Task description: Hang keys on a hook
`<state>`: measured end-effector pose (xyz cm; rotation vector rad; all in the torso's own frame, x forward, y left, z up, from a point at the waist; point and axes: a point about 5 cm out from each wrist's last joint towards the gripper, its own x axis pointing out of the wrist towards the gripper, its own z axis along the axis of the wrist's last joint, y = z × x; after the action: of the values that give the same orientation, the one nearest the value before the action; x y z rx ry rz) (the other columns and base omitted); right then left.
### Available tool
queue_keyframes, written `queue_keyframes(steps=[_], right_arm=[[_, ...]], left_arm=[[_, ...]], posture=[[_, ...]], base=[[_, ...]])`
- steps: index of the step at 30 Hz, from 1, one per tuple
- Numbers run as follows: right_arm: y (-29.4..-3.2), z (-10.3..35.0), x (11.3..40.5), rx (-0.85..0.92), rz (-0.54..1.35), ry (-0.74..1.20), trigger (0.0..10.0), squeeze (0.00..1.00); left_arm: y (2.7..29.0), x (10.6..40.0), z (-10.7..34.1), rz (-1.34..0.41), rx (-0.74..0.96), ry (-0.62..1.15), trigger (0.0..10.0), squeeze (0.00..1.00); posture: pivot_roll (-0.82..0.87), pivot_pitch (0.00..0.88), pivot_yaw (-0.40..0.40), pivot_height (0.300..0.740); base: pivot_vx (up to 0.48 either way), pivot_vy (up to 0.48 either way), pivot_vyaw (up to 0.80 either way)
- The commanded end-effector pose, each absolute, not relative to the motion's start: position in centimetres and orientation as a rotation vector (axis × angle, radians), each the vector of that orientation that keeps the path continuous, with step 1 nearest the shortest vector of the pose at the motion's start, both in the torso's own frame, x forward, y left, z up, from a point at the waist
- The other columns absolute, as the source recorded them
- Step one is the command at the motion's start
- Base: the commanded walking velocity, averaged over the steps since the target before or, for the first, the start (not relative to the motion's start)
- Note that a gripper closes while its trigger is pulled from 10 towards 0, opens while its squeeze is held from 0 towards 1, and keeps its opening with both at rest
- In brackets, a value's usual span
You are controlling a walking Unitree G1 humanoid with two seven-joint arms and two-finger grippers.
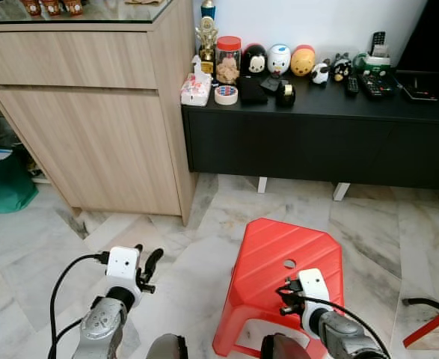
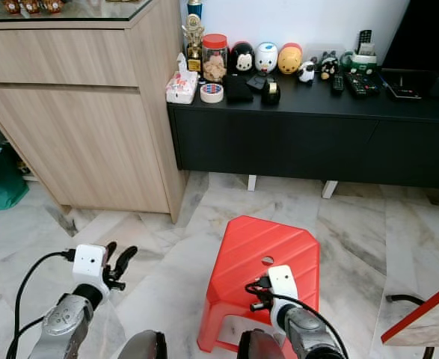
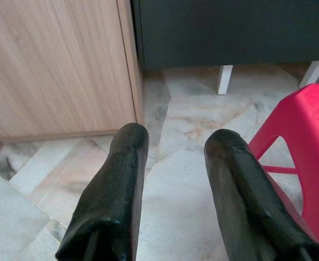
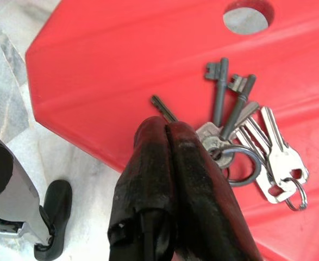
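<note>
While the right gripper [image 4: 167, 128] holds its jaws closed over the red stool [image 4: 121, 65], the keys [image 4: 246, 149] lie on the seat at centre right, touching them. Lower left, the left gripper [image 3: 175, 147] hangs open above the floor [image 3: 181, 119].

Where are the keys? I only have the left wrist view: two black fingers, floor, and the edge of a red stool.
Observer: The keys lie on the stool's top, near its round hole.
Operator: Is an end effector on them?
Observer: The right end effector is shut on the keys; a thin key pokes out at its tips.
Operator: What's on the black cabinet ahead?
Observer: Its top carries a jar, tape and remotes.
</note>
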<state>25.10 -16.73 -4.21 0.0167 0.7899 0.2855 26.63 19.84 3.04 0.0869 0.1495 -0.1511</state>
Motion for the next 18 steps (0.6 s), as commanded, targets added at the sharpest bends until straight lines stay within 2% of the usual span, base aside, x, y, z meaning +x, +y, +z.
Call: queue_keyframes(steps=[1, 2, 6, 7, 18], right_arm=[[-16.9, -4.0, 25.3, 0.012, 0.275, 0.767, 3.5, 0.0], [-17.2, -3.8, 25.5, 0.005, 0.252, 0.755, 10.0, 0.0], [-18.0, -3.3, 26.2, 0.024, 0.199, 0.728, 10.0, 0.02], [-18.2, -3.0, 26.4, 0.032, 0.204, 0.718, 10.0, 1.0], [-19.8, -2.7, 26.7, -0.01, 0.169, 0.744, 10.0, 1.0]], left_arm=[[19.8, 26.3, 2.6, -0.166, 0.108, 0.18, 10.0, 0.0], [19.8, 26.3, 2.6, -0.165, 0.108, 0.179, 10.0, 0.0], [19.8, 26.3, 2.5, -0.166, 0.108, 0.181, 10.0, 0.0], [19.7, 26.3, 2.5, -0.167, 0.107, 0.181, 10.0, 0.0], [20.0, 26.1, 2.6, -0.169, 0.113, 0.18, 10.0, 0.0]], posture=[[0.08, 0.05, -0.024, 0.628], [0.08, 0.05, -0.024, 0.628], [0.08, 0.052, -0.022, 0.628], [0.08, 0.052, -0.022, 0.628], [0.09, 0.059, -0.014, 0.628]], base=[[0.0, 0.0, 0.0], [0.0, 0.0, 0.0], [0.0, 0.0, 0.0], [0.0, 0.0, 0.0], [0.0, 0.0, 0.0]])
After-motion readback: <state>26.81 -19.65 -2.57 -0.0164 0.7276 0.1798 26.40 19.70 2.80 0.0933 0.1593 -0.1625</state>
